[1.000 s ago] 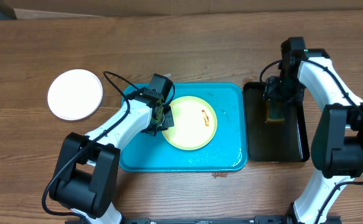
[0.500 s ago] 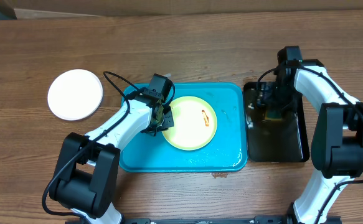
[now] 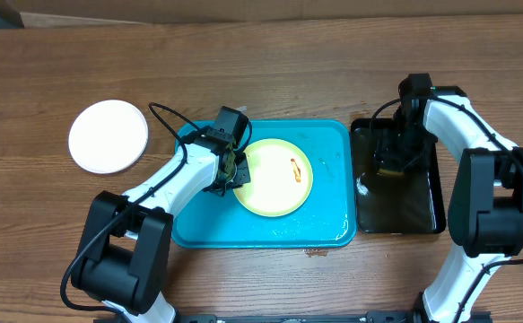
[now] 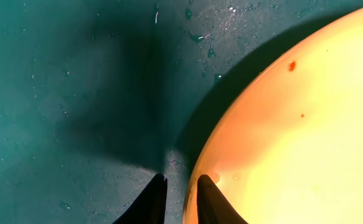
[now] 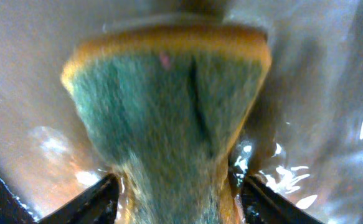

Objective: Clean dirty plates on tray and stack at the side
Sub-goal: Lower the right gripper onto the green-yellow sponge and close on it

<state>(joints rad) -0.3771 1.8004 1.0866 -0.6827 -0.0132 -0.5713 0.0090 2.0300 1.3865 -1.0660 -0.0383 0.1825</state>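
Observation:
A pale yellow-green plate (image 3: 276, 176) with an orange-red smear lies on the turquoise tray (image 3: 333, 215). My left gripper (image 3: 233, 173) is slightly open around the plate's left rim; in the left wrist view (image 4: 181, 186) one finger lies on the tray (image 4: 56, 93) and the other on the plate (image 4: 293, 124). A white plate (image 3: 108, 135) lies on the table at the far left. My right gripper (image 3: 392, 161) hangs over the black tray (image 3: 422, 211), shut on a green and yellow sponge (image 5: 169, 112). The third plate is out of view.
The black tray stands right of the turquoise tray and holds shiny liquid (image 5: 306, 168). Drops of water lie on the turquoise tray near its front edge. A dark cable (image 3: 167, 115) loops from the left arm over the table.
My right gripper has moved slightly left and toward the front over the black tray with the sponge. The left arm and the plates have not moved.

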